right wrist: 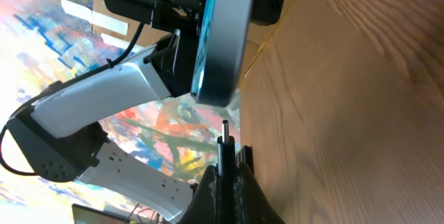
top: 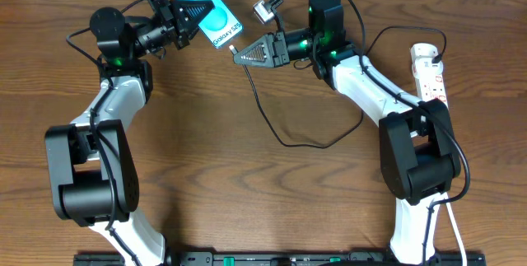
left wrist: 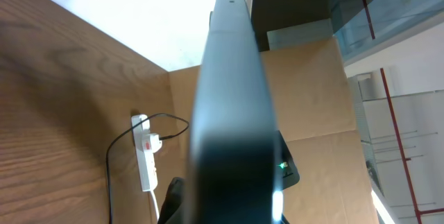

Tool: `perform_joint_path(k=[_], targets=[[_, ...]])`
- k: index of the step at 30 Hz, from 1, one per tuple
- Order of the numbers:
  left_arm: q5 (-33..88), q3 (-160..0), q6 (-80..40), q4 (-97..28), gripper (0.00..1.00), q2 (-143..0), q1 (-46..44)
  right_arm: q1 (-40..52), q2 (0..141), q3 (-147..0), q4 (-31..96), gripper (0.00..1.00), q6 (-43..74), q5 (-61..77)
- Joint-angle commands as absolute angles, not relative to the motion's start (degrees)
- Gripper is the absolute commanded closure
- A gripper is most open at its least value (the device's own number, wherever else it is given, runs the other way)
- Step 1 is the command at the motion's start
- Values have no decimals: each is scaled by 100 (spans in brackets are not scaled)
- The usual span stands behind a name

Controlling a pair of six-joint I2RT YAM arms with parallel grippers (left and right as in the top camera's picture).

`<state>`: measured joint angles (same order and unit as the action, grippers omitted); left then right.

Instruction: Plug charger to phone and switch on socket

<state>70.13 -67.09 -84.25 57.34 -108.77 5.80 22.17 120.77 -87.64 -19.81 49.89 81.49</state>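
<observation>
Overhead: your left gripper (top: 183, 15) is clamped on the phone (top: 212, 17) and holds it off the table (top: 247, 200) at upper centre-left of frame. The screen faces the camera and the lower end is turned toward the right arm. My reading: this presents the port edge to the plug.

Your right gripper (top: 241, 54) is closed tight on the charger (top: 280, 138) just behind its tip, which aims at the phone, near but apart. The cable trails in a slack loop, so it probably puts no drag on the tip.

Right wrist: the plug tip (right wrist: 223, 135) sits just below the phone's rounded end with a gap showing; I cannot resolve the port.

The socket (top: 430, 72) lies at the right edge, well apart, and its switch state is too small to tell. Insertion is the step in hand; switching is not yet done.
</observation>
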Motion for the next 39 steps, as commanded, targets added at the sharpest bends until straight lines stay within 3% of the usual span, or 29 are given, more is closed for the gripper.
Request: perform_joint_path(k=[1, 24, 39], targets=[[6982, -6757, -8453, 5824, 93, -10803, 631, 2167, 12057, -8816, -2001, 99, 5124, 8313], [6917, -6757, -8451, 5931, 93, -10803, 705, 1986, 12416, -8816, -2099, 99, 5122, 8309], [6917, -6757, -8169, 5927, 93, -10803, 707, 2036, 12866, -8816, -3190, 99, 6117, 8453]])
